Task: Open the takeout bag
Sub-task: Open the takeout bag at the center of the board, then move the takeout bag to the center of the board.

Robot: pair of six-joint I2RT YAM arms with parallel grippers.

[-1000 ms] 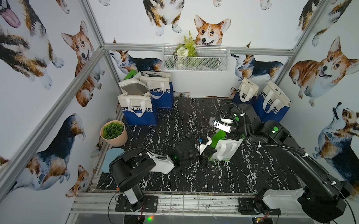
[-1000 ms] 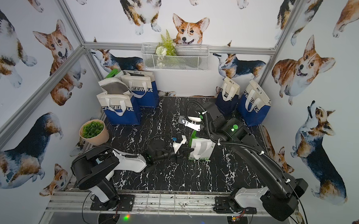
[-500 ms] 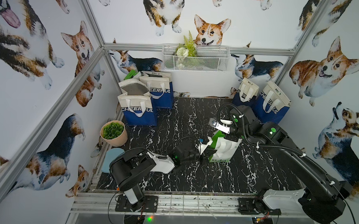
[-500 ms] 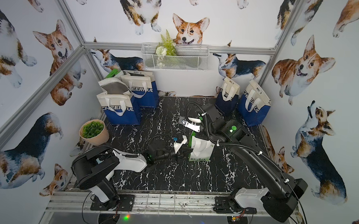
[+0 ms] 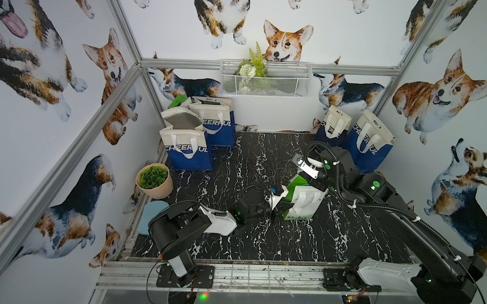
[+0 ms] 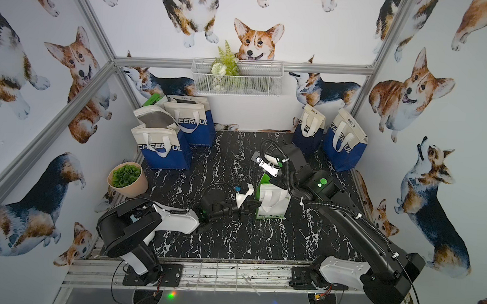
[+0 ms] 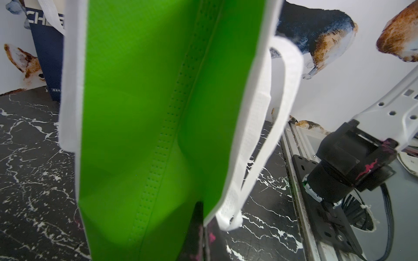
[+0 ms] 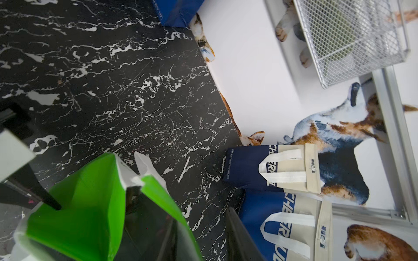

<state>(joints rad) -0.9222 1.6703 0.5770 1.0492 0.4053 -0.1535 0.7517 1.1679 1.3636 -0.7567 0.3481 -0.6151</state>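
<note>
Nearest the front rail, the left gripper [image 5: 280,209] reaches in low from the side of the bag [image 5: 302,198]. Its jaws are closed tight on the bag's near edge, where the white front panel meets the green side. In the left wrist view the dark jaws pinch this edge just beside the loop of the white handle [image 7: 260,135], which hangs loose down the panel. I judge that this grip is an anchor, so that the light bag does not slide or tip on the tabletop [image 5: 260,245] when its top is pulled.

The bag itself stands upright about the middle of the tabletop.

Over the bag's far side comes the right gripper [image 8: 201,217]. Its jaws stand partly apart, one seemingly inside the top of the bag and one outside, so the far wall lies between them. As far as I can see, they clamp nothing. The top is already parted a little and the dark inside shows. This placing looks meant for taking the far wall and drawing it away from the anchored side.

Beyond the bag, well apart from it, blue bags [image 5: 368,145] stand toward the back corners, to either side of a wire basket [image 5: 264,79].
</note>
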